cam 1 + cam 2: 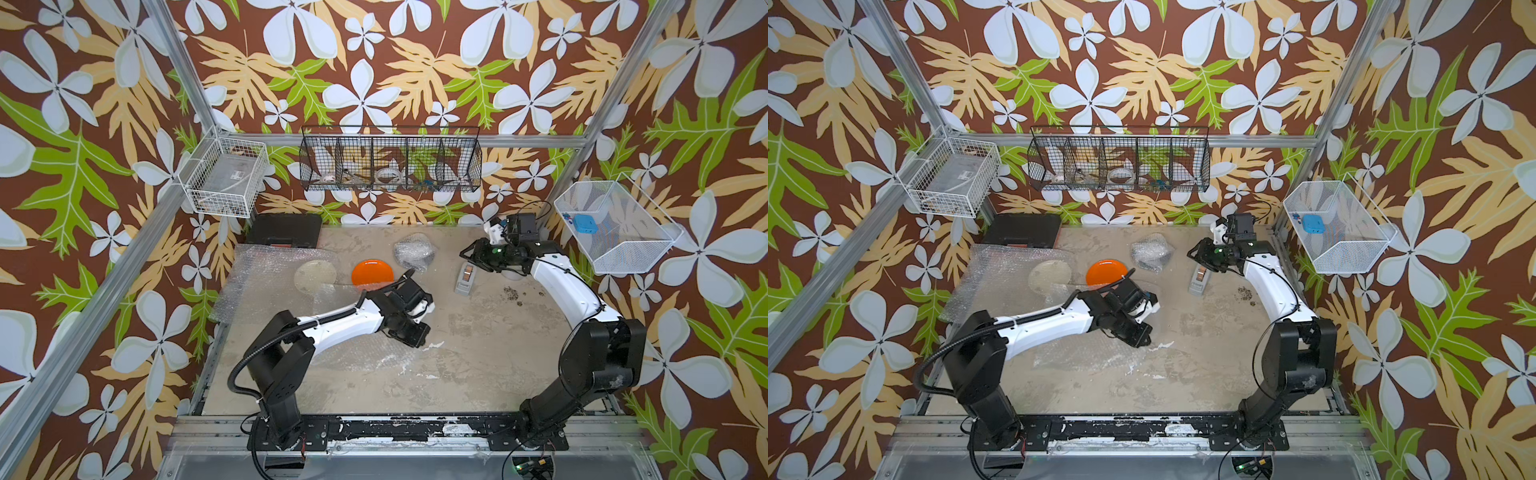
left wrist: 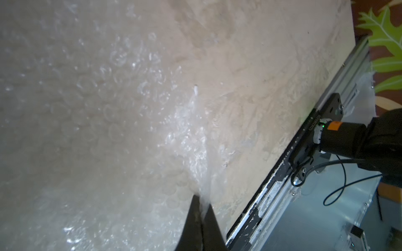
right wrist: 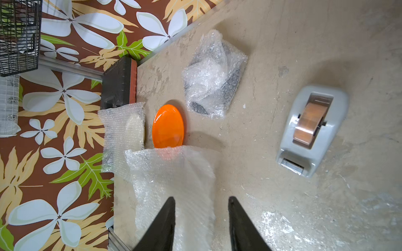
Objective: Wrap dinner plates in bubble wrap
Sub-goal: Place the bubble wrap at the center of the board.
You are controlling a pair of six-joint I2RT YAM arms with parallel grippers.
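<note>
Plastic first: three pieces of bubble wrap counted: flat sheet (image 1: 266, 282) at the table's left, loose sheet (image 2: 97, 108) mid-table, bundle (image 1: 413, 251) round the black plate (image 3: 196, 107). Three plates in all: cream plate (image 1: 315, 276) with the flat sheet, orange plate (image 1: 372, 272) bare just beside. One tape dispenser (image 1: 467, 278). Left gripper (image 2: 201, 208) pinched on the loose sheet's edge; right gripper (image 3: 201, 198) fingers apart, empty. Label in the white basket (image 1: 224, 183) too small to read.

This was a robot test cell. Aluminium framing (image 1: 532, 140) enclosed a scuffed surface (image 1: 478, 353), with floral-papered walls (image 1: 374, 62) and a wire basket (image 1: 457, 166).
</note>
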